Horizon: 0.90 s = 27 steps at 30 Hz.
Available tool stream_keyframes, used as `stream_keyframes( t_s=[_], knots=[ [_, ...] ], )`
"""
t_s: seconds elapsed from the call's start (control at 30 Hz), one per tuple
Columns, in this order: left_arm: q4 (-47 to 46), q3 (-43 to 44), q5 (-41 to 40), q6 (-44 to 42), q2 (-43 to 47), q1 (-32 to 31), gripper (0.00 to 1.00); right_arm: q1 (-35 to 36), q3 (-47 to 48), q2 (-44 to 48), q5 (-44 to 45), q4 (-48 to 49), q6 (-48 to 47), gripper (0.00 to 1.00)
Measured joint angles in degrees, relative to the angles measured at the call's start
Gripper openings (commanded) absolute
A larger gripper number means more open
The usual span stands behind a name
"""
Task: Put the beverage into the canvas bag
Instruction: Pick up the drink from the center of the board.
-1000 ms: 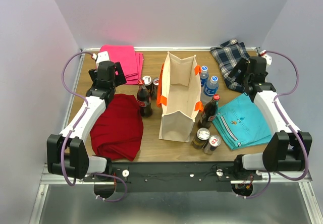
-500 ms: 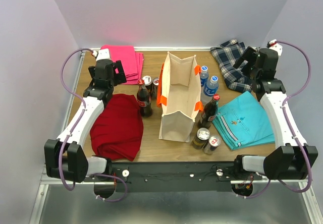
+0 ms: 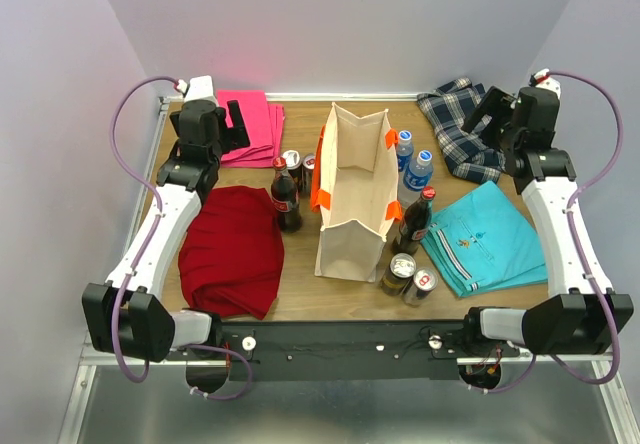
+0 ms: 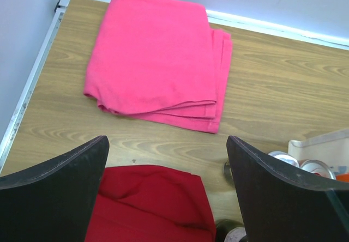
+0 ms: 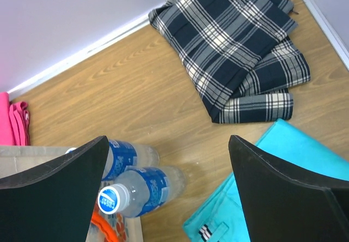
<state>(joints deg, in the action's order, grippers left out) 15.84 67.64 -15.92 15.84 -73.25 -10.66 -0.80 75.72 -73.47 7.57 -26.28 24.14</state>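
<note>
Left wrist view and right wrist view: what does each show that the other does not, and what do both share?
Only the left wrist view: the red cloth and two can tops.
Only the right wrist view: the plaid cloth, the teal cloth and two blue-capped water bottles.
Both: the wooden table, the pink cloth (just a sliver in the right wrist view), an edge of the canvas bag, and open, empty jaws on the left gripper and the right gripper.
</note>
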Motion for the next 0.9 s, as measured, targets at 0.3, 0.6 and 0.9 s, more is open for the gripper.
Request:
stream_keyframes(
  t_s=[0.3,0.6,0.9],
  knots=[
    [2.25,2.71,5.49,0.07,-1.49,-0.09,0.99,0.0,1.18,1.11,-5.11,-5.38,-2.78,0.99],
    [3.69,5.11,12.07,0.04,-1.66,-0.09,0.99,2.45,2.43,5.75,-10.58,-9.79,-6.25,0.99],
    [3.67,6.99,16.26,0.5,-1.77,-0.09,0.99,4.59,2.97,9.68,-15.61,-12.98,-7.74,0.99]
  ],
)
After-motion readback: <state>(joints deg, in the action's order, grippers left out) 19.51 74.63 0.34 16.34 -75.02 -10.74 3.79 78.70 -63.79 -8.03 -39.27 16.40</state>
